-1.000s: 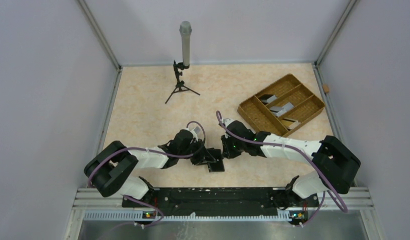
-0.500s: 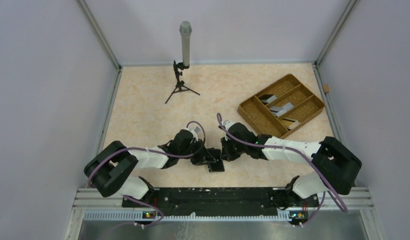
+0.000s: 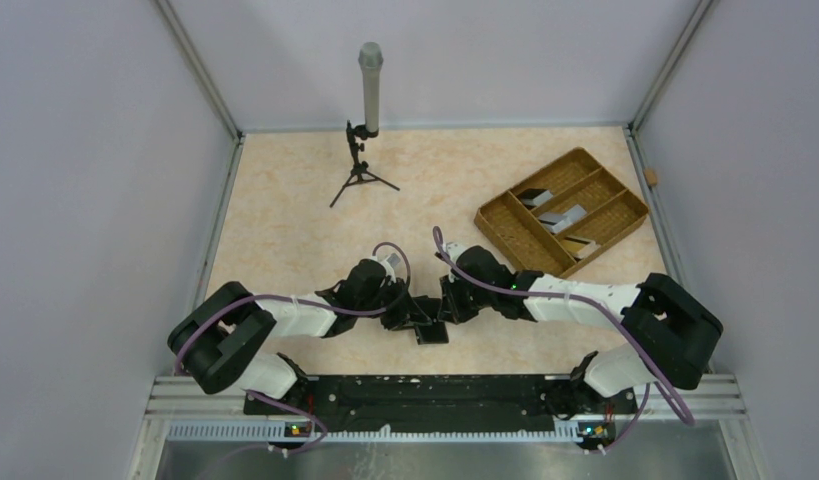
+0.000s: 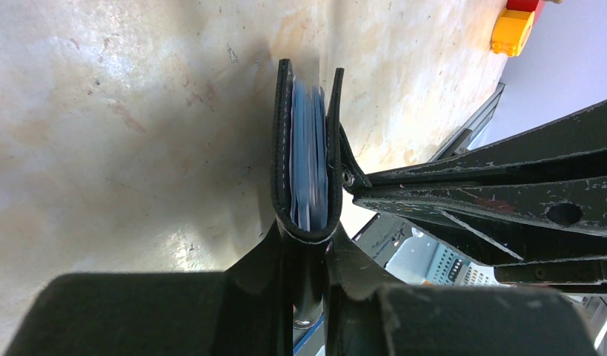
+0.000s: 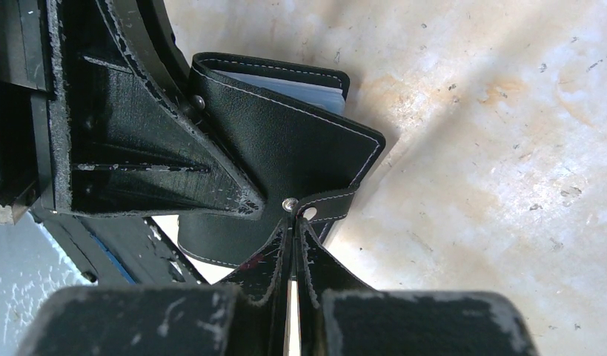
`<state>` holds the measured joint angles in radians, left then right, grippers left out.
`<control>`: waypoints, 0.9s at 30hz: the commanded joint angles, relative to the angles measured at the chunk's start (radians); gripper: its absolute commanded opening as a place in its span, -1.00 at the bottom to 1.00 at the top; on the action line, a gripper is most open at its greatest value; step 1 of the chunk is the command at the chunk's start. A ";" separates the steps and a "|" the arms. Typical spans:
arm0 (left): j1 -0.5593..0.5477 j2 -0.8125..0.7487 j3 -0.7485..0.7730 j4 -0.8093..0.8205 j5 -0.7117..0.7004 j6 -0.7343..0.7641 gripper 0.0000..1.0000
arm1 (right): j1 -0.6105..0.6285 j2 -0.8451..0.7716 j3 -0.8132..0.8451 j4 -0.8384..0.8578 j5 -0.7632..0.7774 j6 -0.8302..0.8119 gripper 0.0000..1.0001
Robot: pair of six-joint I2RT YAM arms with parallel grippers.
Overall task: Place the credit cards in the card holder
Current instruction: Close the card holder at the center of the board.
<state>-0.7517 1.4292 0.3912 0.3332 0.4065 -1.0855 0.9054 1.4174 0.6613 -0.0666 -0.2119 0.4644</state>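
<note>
Right pincer (image 5: 293, 222) now closed, card holder (image 5: 285, 141) unmoved

The right gripper (image 3: 445, 312) has advanced toward 7 o'clock in the top view and now sits closer to the card holder (image 3: 432, 332) than it did a second earlier. Its jaws, slightly parted a second earlier, have closed fully. In the right wrist view the tips meet at the clasp tab (image 5: 328, 202).
</note>
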 commanded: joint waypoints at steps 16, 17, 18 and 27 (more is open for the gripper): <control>-0.015 0.042 -0.005 -0.096 -0.063 0.050 -1.00 | 0.001 0.042 -0.002 0.104 -0.129 -0.034 -1.00; -0.015 0.043 -0.004 -0.096 -0.063 0.050 -1.00 | 0.002 0.043 -0.004 0.105 -0.132 -0.034 -1.00; -0.015 0.043 -0.005 -0.096 -0.063 0.050 -1.00 | 0.002 0.043 -0.005 0.104 -0.134 -0.036 -1.00; -0.015 0.047 -0.003 -0.097 -0.061 0.050 -1.00 | 0.003 0.023 -0.010 0.085 -0.147 -0.050 -1.00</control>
<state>-0.7517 1.4315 0.3916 0.3351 0.4080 -1.0855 0.9001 1.4544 0.6609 -0.0219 -0.2749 0.4221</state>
